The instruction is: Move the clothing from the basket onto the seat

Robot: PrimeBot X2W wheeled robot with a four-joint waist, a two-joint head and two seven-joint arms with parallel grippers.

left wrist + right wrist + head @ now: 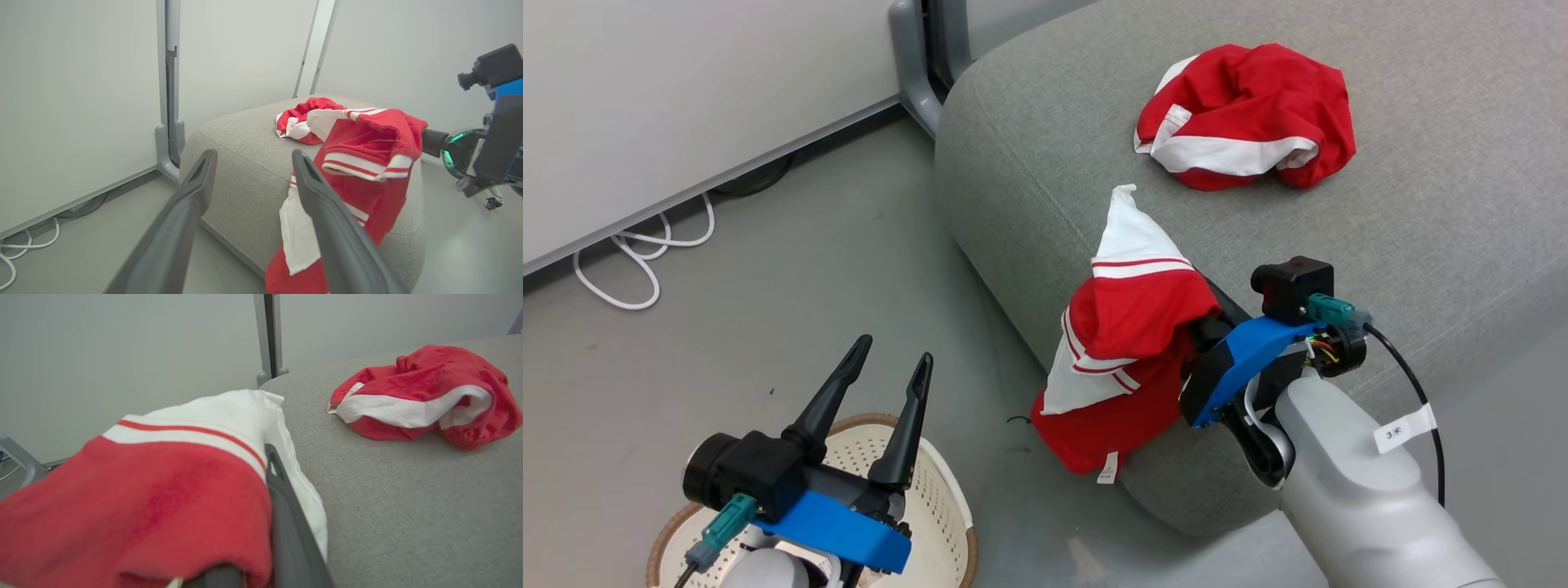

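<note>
Head view: basket (pixel 935 498) beneath left tool (pixel 894 349), one garment (pixel 1250 114) on seat (pixel 1421 204).

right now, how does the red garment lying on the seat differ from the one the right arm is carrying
The lying garment rests crumpled and free on the seat; the carried garment is clamped in the right gripper's shut jaws. The lying garment sits well in from the edge; the carried garment hangs down at the seat's edge. Both are red with white trim.
</note>
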